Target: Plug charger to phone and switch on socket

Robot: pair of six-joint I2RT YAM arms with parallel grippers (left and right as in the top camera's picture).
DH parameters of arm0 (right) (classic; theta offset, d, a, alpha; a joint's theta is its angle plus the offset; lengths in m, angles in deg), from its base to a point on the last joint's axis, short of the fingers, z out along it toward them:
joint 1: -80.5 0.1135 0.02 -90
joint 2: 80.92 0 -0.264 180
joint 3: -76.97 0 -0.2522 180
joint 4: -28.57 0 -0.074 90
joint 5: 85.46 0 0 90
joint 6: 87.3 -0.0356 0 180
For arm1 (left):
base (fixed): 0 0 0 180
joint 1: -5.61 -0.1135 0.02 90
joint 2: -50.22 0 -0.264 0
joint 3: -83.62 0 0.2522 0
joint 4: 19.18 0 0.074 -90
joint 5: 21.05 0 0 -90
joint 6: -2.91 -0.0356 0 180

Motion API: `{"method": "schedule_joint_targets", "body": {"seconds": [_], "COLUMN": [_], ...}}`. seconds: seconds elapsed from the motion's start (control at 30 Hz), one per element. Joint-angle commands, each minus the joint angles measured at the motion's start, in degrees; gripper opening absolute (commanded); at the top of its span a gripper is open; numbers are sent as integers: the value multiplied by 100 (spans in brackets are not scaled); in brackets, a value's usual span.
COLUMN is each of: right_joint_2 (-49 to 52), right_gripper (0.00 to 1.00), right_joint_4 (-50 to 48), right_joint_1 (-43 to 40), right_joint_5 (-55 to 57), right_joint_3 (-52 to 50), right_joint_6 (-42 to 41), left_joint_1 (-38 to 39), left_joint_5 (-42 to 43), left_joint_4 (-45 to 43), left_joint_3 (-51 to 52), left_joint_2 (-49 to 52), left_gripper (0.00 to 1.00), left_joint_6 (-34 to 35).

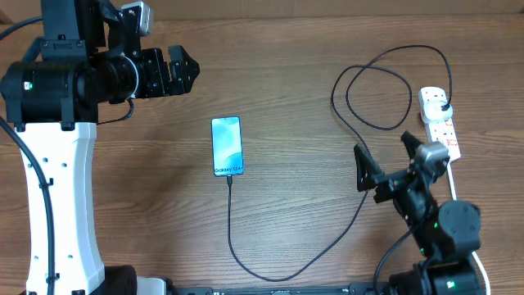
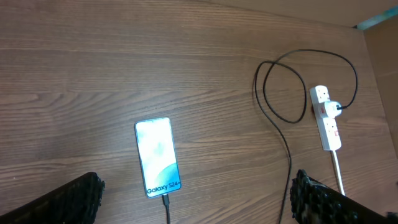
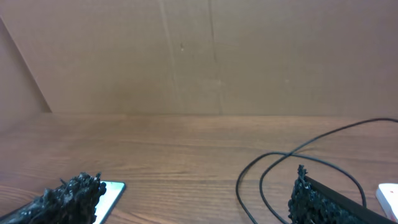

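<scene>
The phone (image 1: 227, 147) lies flat mid-table with its blue screen lit; it also shows in the left wrist view (image 2: 157, 157) and at the lower left of the right wrist view (image 3: 107, 196). The charger cable (image 1: 270, 274) has its tip in the phone's near end, loops round the front and up to a white plug (image 1: 443, 109) in the socket (image 1: 438, 123), a white power strip at the right (image 2: 327, 118). My left gripper (image 1: 182, 72) is open and empty, high at the back left. My right gripper (image 1: 385, 164) is open and empty, beside the strip.
The strip's white cord (image 1: 455, 184) runs toward the front edge under my right arm. A brown cardboard wall (image 3: 199, 56) stands behind the table. The cable forms a loose loop (image 1: 381, 94) left of the strip.
</scene>
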Motion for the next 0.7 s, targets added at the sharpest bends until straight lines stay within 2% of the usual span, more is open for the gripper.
{"method": "schedule_joint_targets", "body": {"seconds": [0.0,0.23,0.67], "right_joint_2": [-715,-1593,-1982], "right_gripper": [100,100,100], "right_joint_4": [-151,-262,-302], "right_joint_1": [-44,-44,-44], "right_joint_5": [149,146,164], "right_joint_3": [-581,-1373,-1882], "right_joint_6": [11,9,11], "left_joint_1": [39,39,39], "left_joint_5": [-42,-39,-39], "left_joint_4": [-9,-9,-9], "left_joint_3": [-74,-74,-74], "left_joint_2": [20,20,20], "left_gripper": [100,99,99], "left_joint_6": [-4,-4,-4]}}
